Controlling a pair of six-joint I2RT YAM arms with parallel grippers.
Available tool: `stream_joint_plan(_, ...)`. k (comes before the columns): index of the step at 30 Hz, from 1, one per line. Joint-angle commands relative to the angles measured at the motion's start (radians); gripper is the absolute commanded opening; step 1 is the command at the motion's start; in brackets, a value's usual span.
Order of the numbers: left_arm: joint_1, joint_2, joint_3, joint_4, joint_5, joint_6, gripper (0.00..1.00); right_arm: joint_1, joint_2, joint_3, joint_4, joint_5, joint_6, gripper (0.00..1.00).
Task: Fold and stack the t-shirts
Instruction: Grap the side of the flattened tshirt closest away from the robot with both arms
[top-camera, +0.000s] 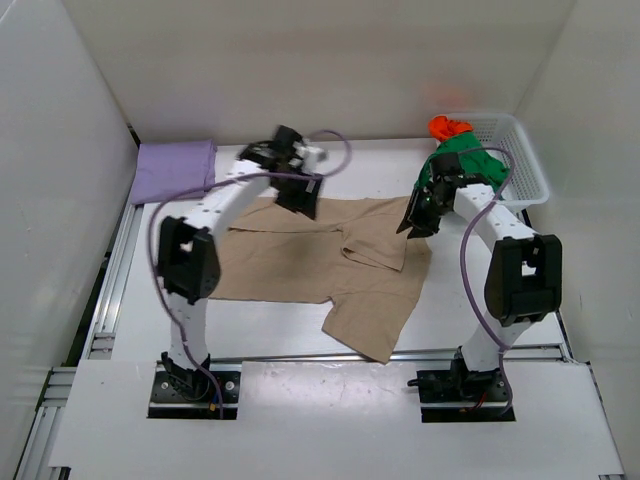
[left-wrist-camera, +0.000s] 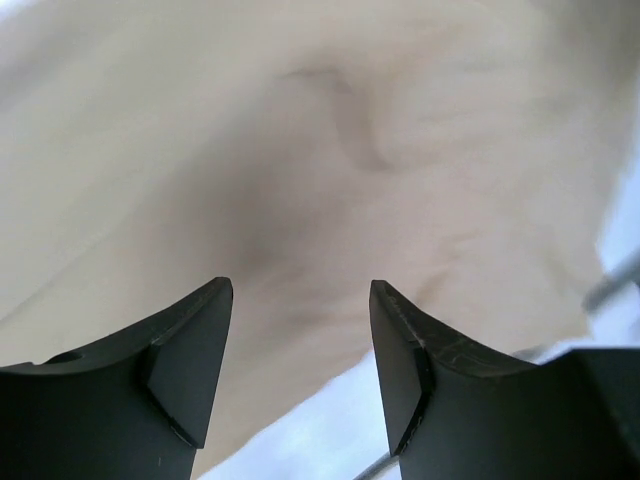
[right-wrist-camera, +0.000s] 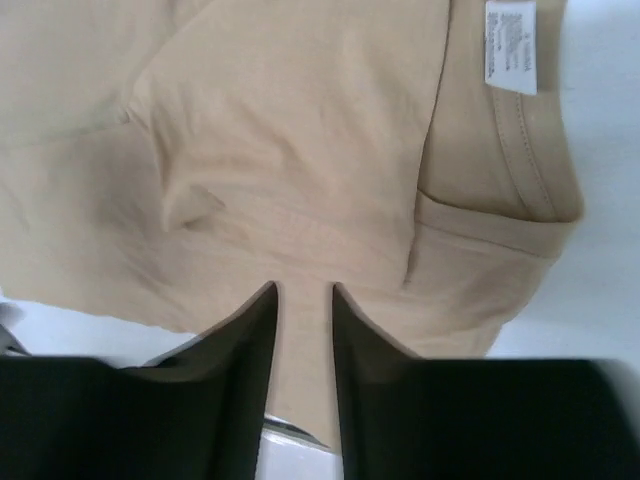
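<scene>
Sideways lies the beige t-shirt (top-camera: 290, 265); right end effector (right-wrist-camera: 303, 292) hovers over its right edge, left end effector (left-wrist-camera: 300, 290) hovers released.

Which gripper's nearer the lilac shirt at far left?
Left. The left gripper is over the far edge of the beige t-shirt, to the right of the lilac t-shirt. The right gripper is farther right, hovering over the beige t-shirt near the white basket.

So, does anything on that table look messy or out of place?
The beige t-shirt lies crooked and half folded, one flap trailing toward the near edge. The green t-shirt and the orange-red t-shirt are bunched up, spilling over the rim of the white basket. Only the lilac t-shirt, far left, looks neatly folded.
</scene>
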Motion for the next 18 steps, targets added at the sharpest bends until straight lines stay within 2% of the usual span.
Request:
stream_joint_plan(1, 0.213, -0.208, -0.169, -0.003, -0.231, 0.003, 0.68, 0.001, -0.046, -0.085, -0.061, 0.031, 0.029, 0.42)
stream_joint_plan(3, 0.322, -0.353, -0.315, -0.003, -0.305, 0.003, 0.68, 0.028, -0.124, -0.151, -0.101, 0.102, 0.029, 0.50)
stream_joint_plan(4, 0.441, -0.404, -0.471, -0.003, -0.319, 0.003, 0.68, 0.044, -0.148, -0.186, -0.112, 0.113, 0.029, 0.55)
stream_joint_plan(6, 0.559, -0.535, -0.613, 0.006, -0.359, 0.003, 0.70, 0.105, -0.208, -0.294, -0.133, 0.113, 0.038, 0.58)
stream_joint_plan(7, 0.663, -0.570, -0.732, 0.006, -0.373, 0.003, 0.70, 0.130, -0.224, -0.326, -0.133, 0.099, 0.050, 0.60)
stream_joint_plan(10, 0.802, -0.653, -0.871, 0.015, -0.371, 0.003, 0.75, 0.226, -0.271, -0.438, -0.123, 0.052, 0.110, 0.64)
stream_joint_plan(14, 0.853, -0.697, -1.064, 0.111, -0.353, 0.003, 0.76, 0.306, -0.316, -0.532, -0.066, 0.013, 0.156, 0.65)
stream_joint_plan(18, 0.853, -0.693, -1.092, 0.182, -0.316, 0.003, 0.76, 0.348, -0.327, -0.601, -0.009, -0.077, 0.144, 0.65)
